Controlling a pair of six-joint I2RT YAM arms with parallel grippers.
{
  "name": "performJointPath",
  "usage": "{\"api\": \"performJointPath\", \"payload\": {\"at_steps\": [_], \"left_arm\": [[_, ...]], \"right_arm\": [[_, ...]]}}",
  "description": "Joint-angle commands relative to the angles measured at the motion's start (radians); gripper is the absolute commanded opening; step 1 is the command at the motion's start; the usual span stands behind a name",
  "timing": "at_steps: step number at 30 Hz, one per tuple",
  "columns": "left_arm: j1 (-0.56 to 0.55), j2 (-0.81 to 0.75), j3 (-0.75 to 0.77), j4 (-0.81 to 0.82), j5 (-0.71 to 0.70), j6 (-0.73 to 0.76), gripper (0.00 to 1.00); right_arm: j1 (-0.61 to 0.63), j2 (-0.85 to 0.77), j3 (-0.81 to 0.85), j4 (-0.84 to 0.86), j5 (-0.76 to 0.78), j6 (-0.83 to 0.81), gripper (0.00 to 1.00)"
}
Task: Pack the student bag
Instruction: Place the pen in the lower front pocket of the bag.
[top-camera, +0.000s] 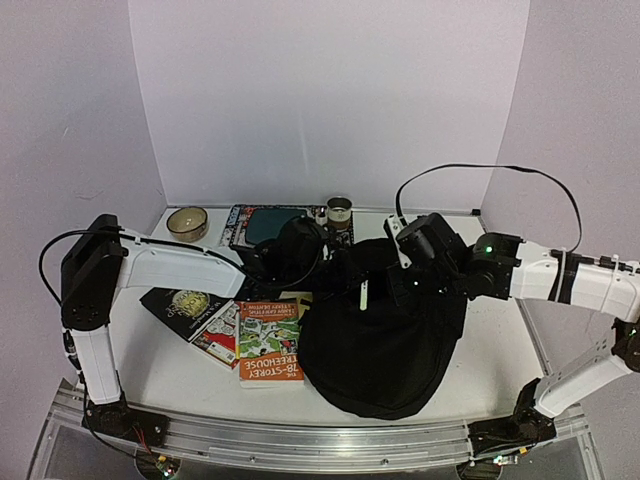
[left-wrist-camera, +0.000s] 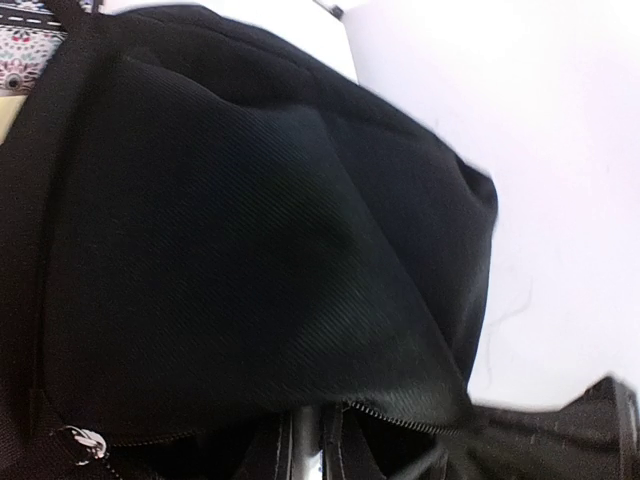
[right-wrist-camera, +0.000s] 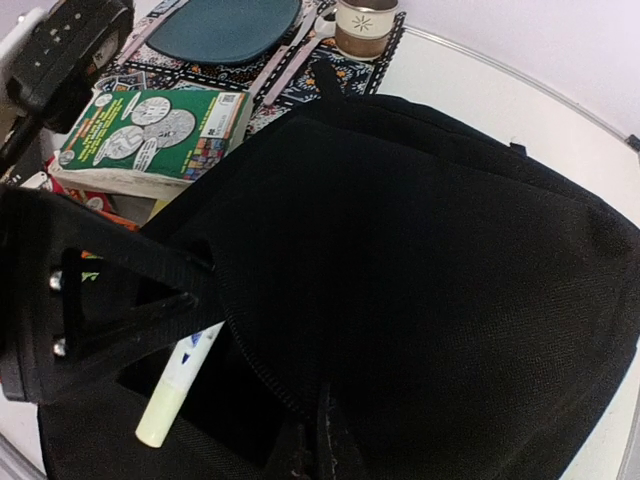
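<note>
while right fingers (right-wrist-camera: 297, 455) clench it, soft ribbed black student bag (top-camera: 385, 350)

1. The left arm (top-camera: 175, 268) has white tubular links, bulky black joint housings and a thin black cable (top-camera: 45, 262) looping at its shoulder.
2. The right arm (top-camera: 600, 285) has matching colours, a green light (top-camera: 487, 247) and a long black cable (top-camera: 500, 167).
3. The left gripper (left-wrist-camera: 312, 448) and right gripper (right-wrist-camera: 310, 452) are black.

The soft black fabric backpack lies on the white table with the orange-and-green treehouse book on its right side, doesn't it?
Not quite. The soft black fabric backpack does lie on the white table, but the orange-and-green treehouse book is on its left side, not its right. The top external view shows this.
</note>
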Motion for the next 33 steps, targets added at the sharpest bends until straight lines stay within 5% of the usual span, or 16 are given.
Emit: {"api": "performJointPath", "payload": {"at_steps": [1,14,24,33], "left_arm": [[0.011,0.019,0.057,0.061,-0.139,-0.087,0.0],[0.007,0.062,0.064,0.148,-0.211,-0.209,0.03],[-0.007,0.104,0.057,0.153,-0.133,-0.189,0.36],[-0.01,0.007,-0.008,0.151,-0.108,-0.058,0.5]], "right_arm": [[0.019,-0.045,-0.007,0.02,-0.141,0.086,0.0],[0.023,-0.012,-0.059,0.074,-0.21,0.146,0.0],[0.023,-0.004,-0.061,0.074,-0.129,0.133,0.0],[0.022,-0.016,-0.087,0.072,-0.019,0.11,0.0]]}}
